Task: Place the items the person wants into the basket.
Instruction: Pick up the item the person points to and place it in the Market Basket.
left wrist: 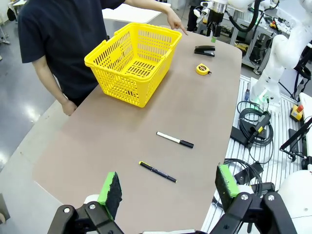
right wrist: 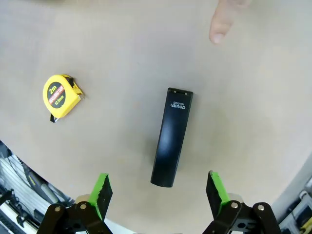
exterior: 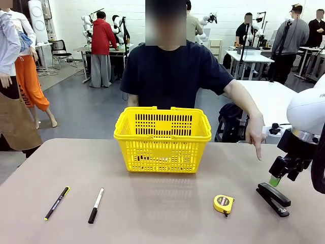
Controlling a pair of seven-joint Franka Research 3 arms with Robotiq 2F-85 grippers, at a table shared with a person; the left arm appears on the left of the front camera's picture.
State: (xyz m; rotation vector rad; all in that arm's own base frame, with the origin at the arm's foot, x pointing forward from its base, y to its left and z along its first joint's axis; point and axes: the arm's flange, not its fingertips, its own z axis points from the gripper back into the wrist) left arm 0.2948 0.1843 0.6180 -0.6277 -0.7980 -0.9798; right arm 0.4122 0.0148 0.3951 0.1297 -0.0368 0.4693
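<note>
The yellow basket (exterior: pixel 162 140) (left wrist: pixel 131 61) stands mid-table in front of the person (exterior: pixel 172 71). With one hand (exterior: pixel 255 138) (right wrist: pixel 222 22) the person points down at the black stapler (exterior: pixel 273 199) (left wrist: pixel 204 50) (right wrist: pixel 172 137), which lies flat at the right. A round yellow tape measure (exterior: pixel 224 204) (left wrist: pixel 203 68) (right wrist: pixel 60 95) lies just left of the stapler. My right gripper (exterior: pixel 277 178) (right wrist: pixel 158 192) hovers open directly above the stapler, holding nothing. My left gripper (left wrist: pixel 168 185) is open and empty, high over the table's left end.
A black pen with a yellow end (exterior: pixel 57 203) (left wrist: pixel 157 171) and a black-and-white marker (exterior: pixel 96 205) (left wrist: pixel 174 140) lie on the left half of the table. Cables and equipment sit on the ribbed metal platform past the near table edge (left wrist: pixel 253 131).
</note>
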